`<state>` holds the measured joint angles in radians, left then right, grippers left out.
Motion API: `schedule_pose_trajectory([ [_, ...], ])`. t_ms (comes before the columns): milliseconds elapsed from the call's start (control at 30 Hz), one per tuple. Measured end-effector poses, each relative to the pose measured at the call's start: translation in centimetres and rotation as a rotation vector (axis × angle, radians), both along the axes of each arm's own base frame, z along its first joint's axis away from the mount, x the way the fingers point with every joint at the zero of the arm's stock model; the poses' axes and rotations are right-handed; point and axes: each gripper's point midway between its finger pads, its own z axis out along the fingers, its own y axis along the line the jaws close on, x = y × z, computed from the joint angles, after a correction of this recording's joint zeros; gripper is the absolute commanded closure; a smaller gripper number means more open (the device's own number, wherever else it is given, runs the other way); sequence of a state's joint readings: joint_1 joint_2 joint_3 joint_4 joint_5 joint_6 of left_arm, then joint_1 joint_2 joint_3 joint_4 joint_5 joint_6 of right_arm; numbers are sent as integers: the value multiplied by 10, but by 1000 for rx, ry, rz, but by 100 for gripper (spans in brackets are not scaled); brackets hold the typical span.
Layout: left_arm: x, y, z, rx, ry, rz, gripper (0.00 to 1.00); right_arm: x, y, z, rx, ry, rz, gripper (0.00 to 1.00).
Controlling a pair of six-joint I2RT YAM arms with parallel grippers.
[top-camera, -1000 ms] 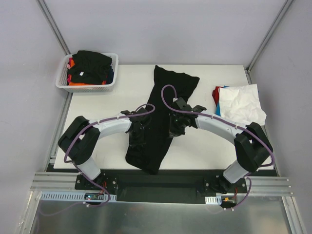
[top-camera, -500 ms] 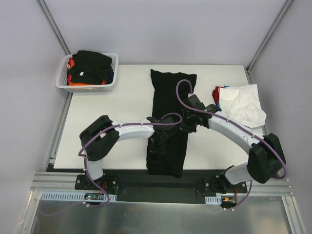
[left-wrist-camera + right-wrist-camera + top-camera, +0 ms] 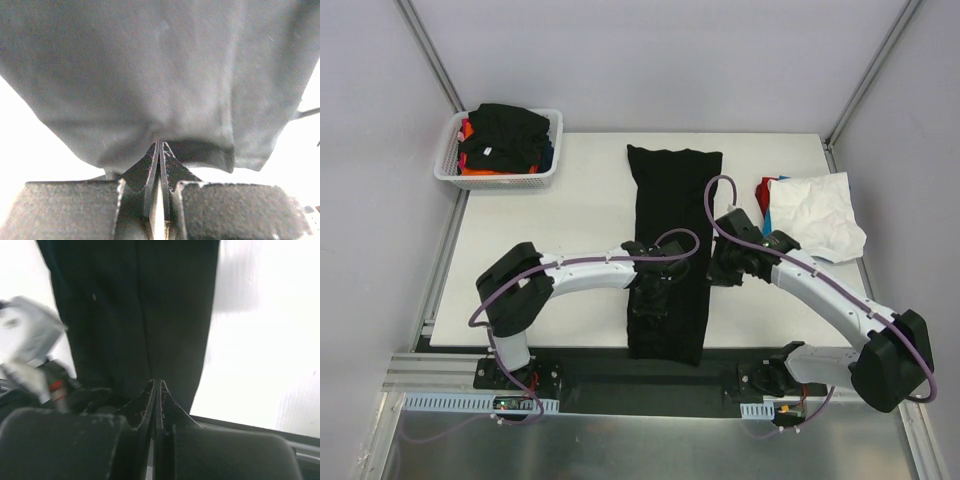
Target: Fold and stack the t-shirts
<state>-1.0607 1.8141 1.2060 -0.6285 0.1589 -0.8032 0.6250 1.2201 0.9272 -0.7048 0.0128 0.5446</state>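
Note:
A large black t-shirt (image 3: pixel 672 215) lies folded into a long narrow strip down the middle of the table, its near end hanging over the front edge. My left gripper (image 3: pixel 650 297) sits over the strip's near half. In the left wrist view it (image 3: pixel 159 143) is shut on a pucker of the black cloth (image 3: pixel 150 75). My right gripper (image 3: pixel 719 267) is just off the strip's right edge. In the right wrist view it (image 3: pixel 156 381) is shut, the flat shirt (image 3: pixel 130 315) beyond its tips. A crumpled white t-shirt (image 3: pixel 817 215) lies at the right over red (image 3: pixel 762 189) and blue (image 3: pixel 766 222) ones.
A white mesh basket (image 3: pixel 450 167) stands at the far left corner, holding a black garment (image 3: pixel 505 130) with orange, red and blue cloth under it. The table's front edge meets a black rail (image 3: pixel 590 375) where the arm bases sit. Grey walls close in the sides.
Both grippers dragged the black shirt to the right and laid it out as a straight strip. The right gripper has then moved right, off the shirt's edge. The left gripper stays on the cloth.

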Motion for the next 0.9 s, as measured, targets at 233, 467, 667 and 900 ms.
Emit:
schedule_pose_trajectory([
  [233,-35,9,16,-20,-6,-11,100,-14,-10,-14,-21,32,-6,99],
  [467,-85,16,4,41,37,-53,100,-27,-19,-25,-27,46,-14,99],
  [667,-124,10,4,50,49,-98,100,-35,-25,-31,-27,50,-15,99],
  [900,-122,27,12,123,-23,-54,100,-55,-25,-41,14,90,11,76],
])
